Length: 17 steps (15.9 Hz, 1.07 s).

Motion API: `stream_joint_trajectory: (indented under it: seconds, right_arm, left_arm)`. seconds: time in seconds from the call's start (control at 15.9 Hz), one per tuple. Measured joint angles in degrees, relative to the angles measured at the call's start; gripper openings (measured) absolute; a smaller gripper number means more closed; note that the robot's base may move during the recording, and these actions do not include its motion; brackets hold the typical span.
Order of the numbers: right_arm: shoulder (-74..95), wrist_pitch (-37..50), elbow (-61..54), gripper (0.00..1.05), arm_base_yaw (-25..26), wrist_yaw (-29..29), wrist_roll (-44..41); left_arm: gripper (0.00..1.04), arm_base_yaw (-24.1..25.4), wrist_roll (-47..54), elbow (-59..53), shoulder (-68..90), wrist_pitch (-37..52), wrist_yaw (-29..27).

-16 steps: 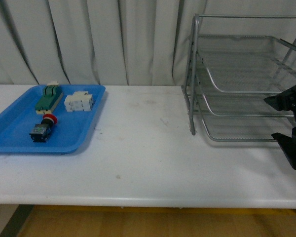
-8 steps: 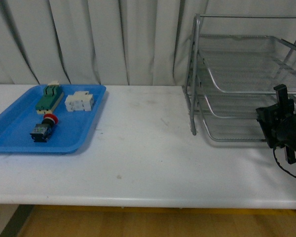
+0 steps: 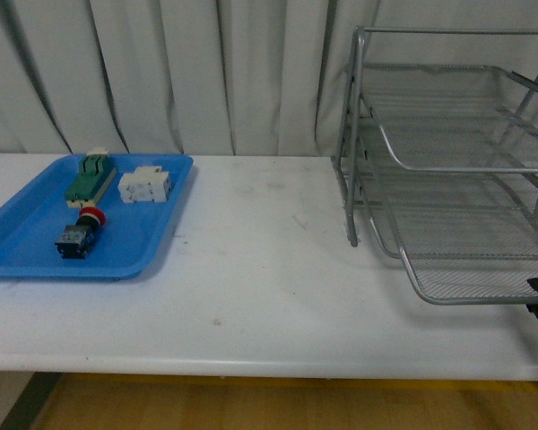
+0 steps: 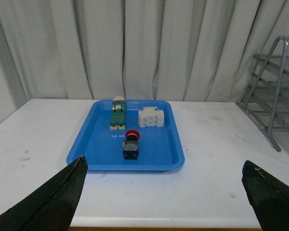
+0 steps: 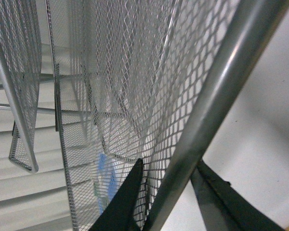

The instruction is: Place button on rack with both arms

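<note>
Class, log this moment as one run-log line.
left gripper: open, facing button | button: in blue tray | right gripper: shut on rack, middle tier's front rim

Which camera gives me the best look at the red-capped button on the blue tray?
The left wrist view: the button lies mid-frame in the blue tray, unobstructed, red cap and dark body distinct. The front view shows it smaller, at far left. The right wrist view shows only the rack mesh; no button.
</note>
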<state>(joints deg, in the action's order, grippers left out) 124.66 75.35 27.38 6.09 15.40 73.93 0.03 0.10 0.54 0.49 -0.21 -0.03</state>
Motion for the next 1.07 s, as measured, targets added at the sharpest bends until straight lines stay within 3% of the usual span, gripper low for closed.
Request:
stream_joint_trajectory:
  seconds: [0.25, 0.38, 0.44, 0.5, 0.57, 0.63, 0.69, 0.75, 0.94, 1.07]
  right_arm:
    - [-6.84, -1.95, -6.60, 0.67, 0.35, -2.03, -6.38]
    - [-18.73, -3.61, -12.85, 0.93, -0.28, -4.85, -13.44]
    - [-24.28, -7.76, -15.08, 1.00, -1.73, -7.06, -16.90]
    - [-32.65, -11.61, -19.82, 0.97, -3.93, -9.60, -23.06]
    - [-33.99, -7.93, -21.07, 0.95, -4.66, -11.10, -28.48]
    - [-29.83, -1.40, -21.59, 0.86, -5.38, -14.40, -35.89]
    - [-31.69, -3.32, -26.86, 0.59, -6.08, -15.21, -60.54]
    - [-39.65, -0.79, -26.80, 0.46, -6.03, -15.50, -66.86]
    - [-54.07, -5.46, -27.12, 0.11, -6.08, -15.37, -72.50]
    - [-61.51, -11.65, -27.12, 0.02, -6.08, -15.41, -73.13]
  left_arm:
    - [0.98, 0.00, 0.00, 0.00, 0.00, 0.00, 0.00]
    - [0.98, 0.00, 0.00, 0.00, 0.00, 0.02, 0.02]
    - [0.98, 0.00, 0.00, 0.00, 0.00, 0.00, 0.02]
    - [0.98, 0.00, 0.00, 0.00, 0.00, 0.00, 0.02]
    - [0.98, 0.00, 0.00, 0.00, 0.00, 0.00, 0.00]
    - [0.98, 0.00, 0.00, 0.00, 0.00, 0.00, 0.02]
    - [0.98, 0.07, 0.02, 0.00, 0.00, -0.13, 0.00]
    - [0.98, -0.11, 0.02, 0.00, 0.00, 0.09, 0.04]
    - [0.98, -0.09, 0.00, 0.00, 0.00, 0.00, 0.04]
    - [0.98, -0.09, 0.00, 0.00, 0.00, 0.02, 0.02]
